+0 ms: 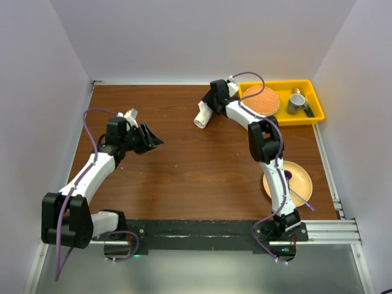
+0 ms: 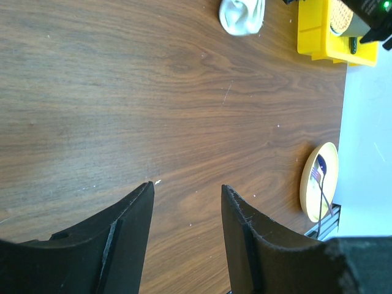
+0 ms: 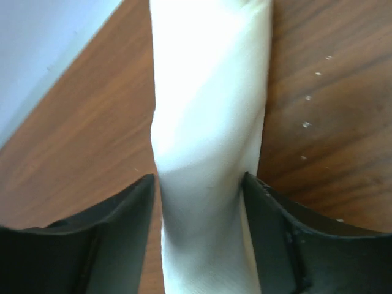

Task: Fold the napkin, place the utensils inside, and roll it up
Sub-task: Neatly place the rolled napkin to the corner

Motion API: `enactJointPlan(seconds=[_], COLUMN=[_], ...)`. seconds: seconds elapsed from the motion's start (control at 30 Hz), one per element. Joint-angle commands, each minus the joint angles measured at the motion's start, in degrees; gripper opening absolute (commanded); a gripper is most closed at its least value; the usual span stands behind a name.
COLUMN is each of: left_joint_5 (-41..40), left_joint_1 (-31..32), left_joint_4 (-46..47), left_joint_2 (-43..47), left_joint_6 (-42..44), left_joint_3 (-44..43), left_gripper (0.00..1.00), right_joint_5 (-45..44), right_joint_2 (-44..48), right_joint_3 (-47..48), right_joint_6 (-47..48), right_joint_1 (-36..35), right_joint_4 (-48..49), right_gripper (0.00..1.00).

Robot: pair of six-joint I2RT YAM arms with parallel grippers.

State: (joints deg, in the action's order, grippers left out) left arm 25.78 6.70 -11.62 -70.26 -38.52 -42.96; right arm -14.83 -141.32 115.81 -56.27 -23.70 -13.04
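— Where is the napkin [image 1: 203,114]?
— Rolled into a short white tube. It lies on the brown table [image 1: 184,165] in the upper middle of the overhead frame, just left of the yellow tray [image 1: 315,98].
— And the right gripper [image 3: 199,184]?
— On it. In the wrist view both black fingers [image 3: 275,233] are opening around the roll (wood shows beside the left one), so it isn't clamping the napkin.
— The left gripper [image 1: 153,139]?
— Left of centre in the overhead frame, above bare wood, jaws spread with nothing between them.
— Anything else?
— A yellow plate [image 1: 300,174] at lower right, with a purple-ended utensil [image 2: 323,177] lying across it.
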Motion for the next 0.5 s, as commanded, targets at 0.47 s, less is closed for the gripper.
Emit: enactJointPlan(seconds=[0.47], left_joint_5=[3.2], left_joint_1=[1.7], left_joint_4=[3.6], left_joint_2=[2.4], left_joint_6=[0.1], left_joint_3=[0.1], left_gripper=[0.56], right_joint_5=[-6.0], right_joint_2=[14.2], right_joint_3=[1.8], right_joint_6=[15.4], right_joint_1=[-2.5], right_joint_4=[-15.6], right_gripper=[0.98])
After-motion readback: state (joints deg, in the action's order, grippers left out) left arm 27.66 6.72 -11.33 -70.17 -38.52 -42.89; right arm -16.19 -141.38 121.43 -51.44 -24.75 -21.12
